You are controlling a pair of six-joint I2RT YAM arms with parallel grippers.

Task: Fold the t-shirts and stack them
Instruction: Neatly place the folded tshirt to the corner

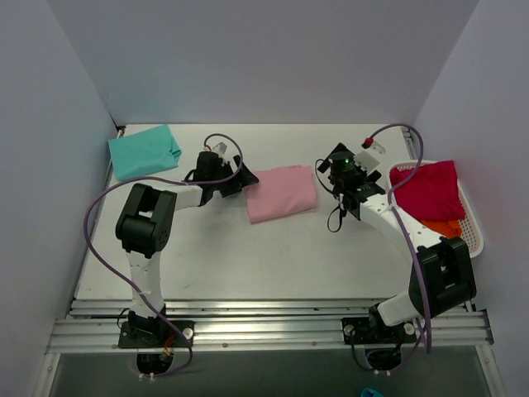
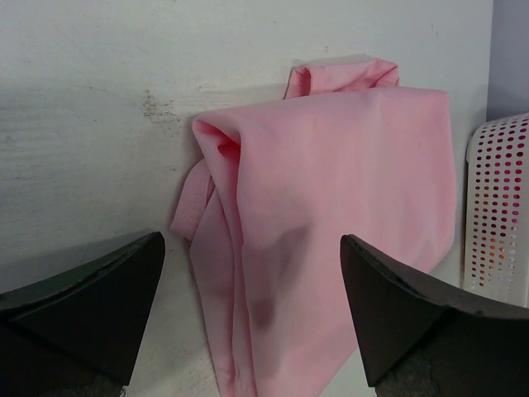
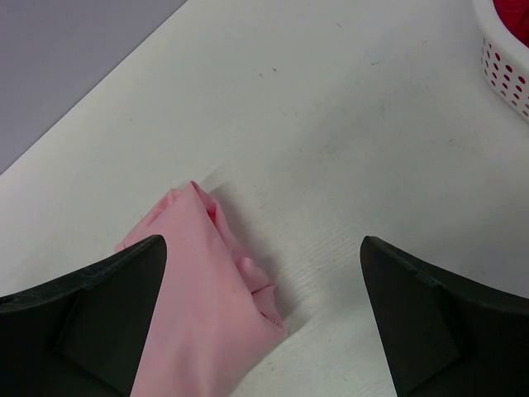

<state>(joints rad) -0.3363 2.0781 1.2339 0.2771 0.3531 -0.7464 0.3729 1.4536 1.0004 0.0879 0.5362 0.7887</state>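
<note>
From above, the pink t-shirt [image 1: 282,192] lies folded into a rough rectangle at the middle of the bench [image 1: 248,265], with the left pincer [image 1: 245,175] just off its left edge and the right pincer [image 1: 327,172] just off its right edge. Both sit low and face the cloth, probably so each can take one side. The teal t-shirt [image 1: 145,151] rests folded in the upper left corner, likely the start of the stack. At the right edge, the crimson t-shirt [image 1: 428,190] is heaped over the orange t-shirt [image 1: 444,227] in the white mesh basket [image 1: 475,236], both waiting unfolded. In the left wrist view the left pincer [image 2: 250,248] stands wide with nothing between its dark fingers. The pink t-shirt [image 2: 347,165] fills the centre and right of the frame, its left edge bunched into loose rolls rather than a crisp fold, and the basket [image 2: 496,207] shows at the right border. In the right wrist view the right pincer [image 3: 260,244] is equally wide and empty. A corner of the pink t-shirt [image 3: 198,289] reaches in from the lower left, nearer one finger than the other, while the basket [image 3: 504,58] occupies the upper right corner. The fold looks done or nearly so, and moving it onto the teal one seems the likely next step.
</note>
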